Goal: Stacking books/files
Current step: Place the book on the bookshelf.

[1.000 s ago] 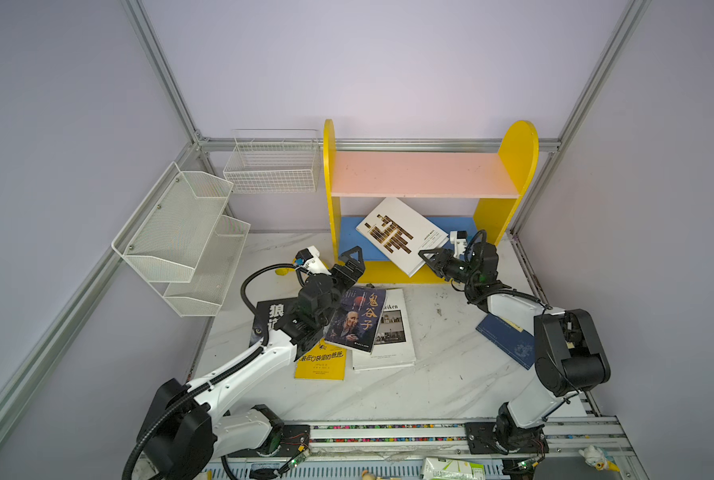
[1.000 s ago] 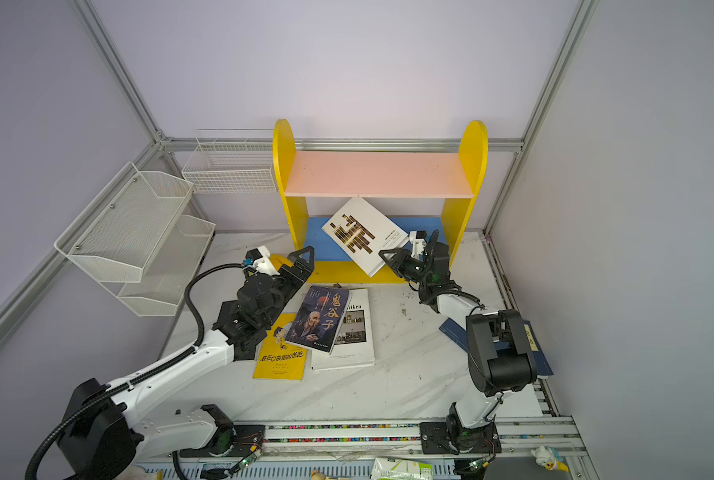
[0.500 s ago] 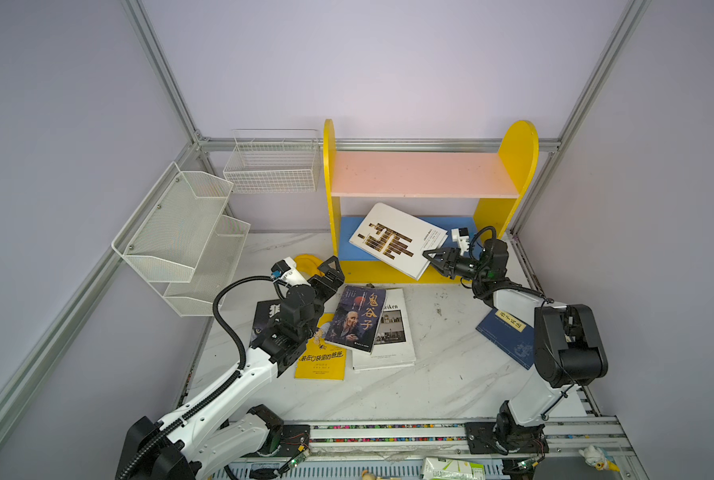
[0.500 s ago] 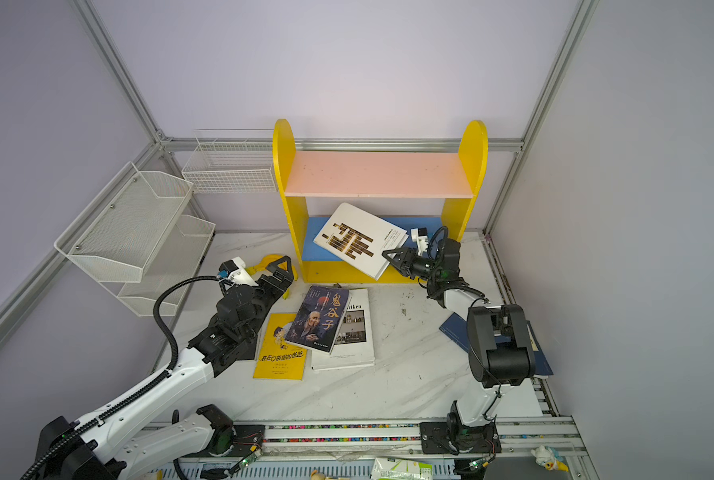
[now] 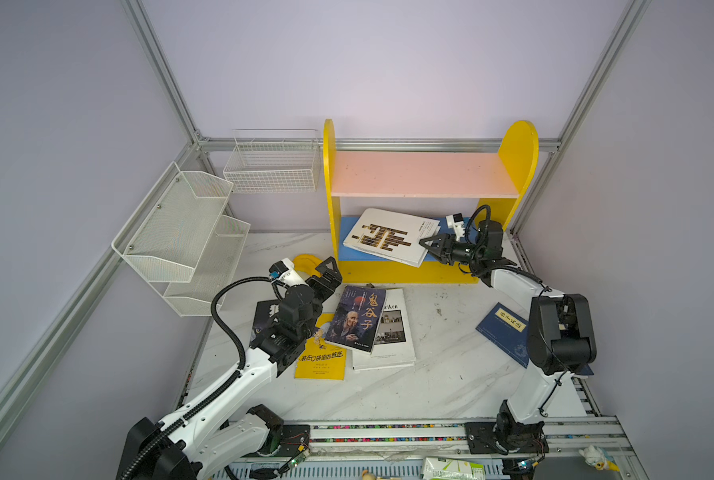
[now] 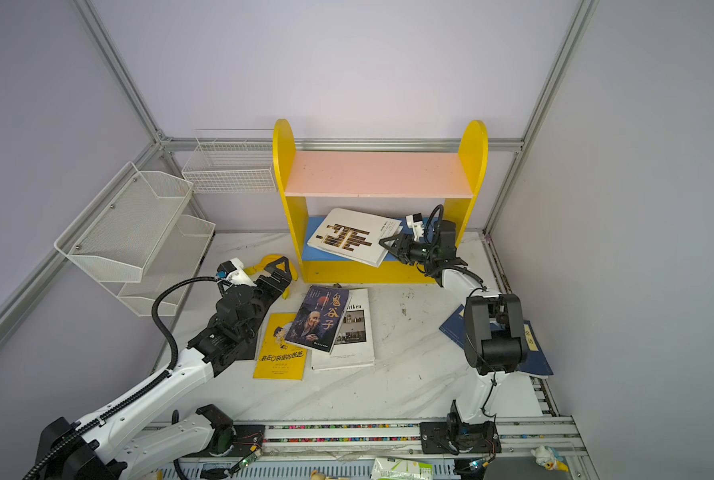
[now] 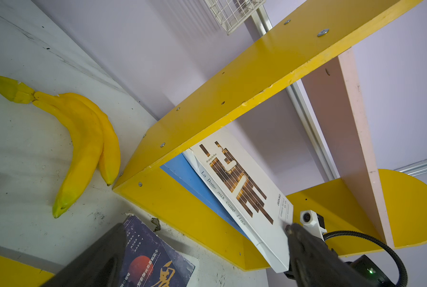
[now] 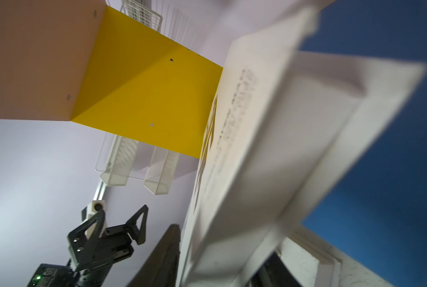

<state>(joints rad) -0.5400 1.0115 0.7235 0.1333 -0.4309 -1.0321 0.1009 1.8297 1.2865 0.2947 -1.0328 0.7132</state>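
White brown-barred book (image 5: 388, 237) lowered onto blue shelf (image 5: 348, 226); right pincer (image 5: 428, 247) grip unclear, left pincer (image 5: 320, 272) wide.

The rounded wooden shelf (image 5: 517, 141) is yellow, with a pink top board and a blue bottom one. The big white paper book (image 5: 388, 237) has brown bars (like a maze). The dark flat book (image 5: 355, 318) shows an old man's face and orange letters. The thin yellow book (image 5: 320, 361) has a cartoon drawing. The flat navy book (image 5: 507, 332) has a yellow label. The stone counter (image 5: 442, 374) is white with grey streaks.
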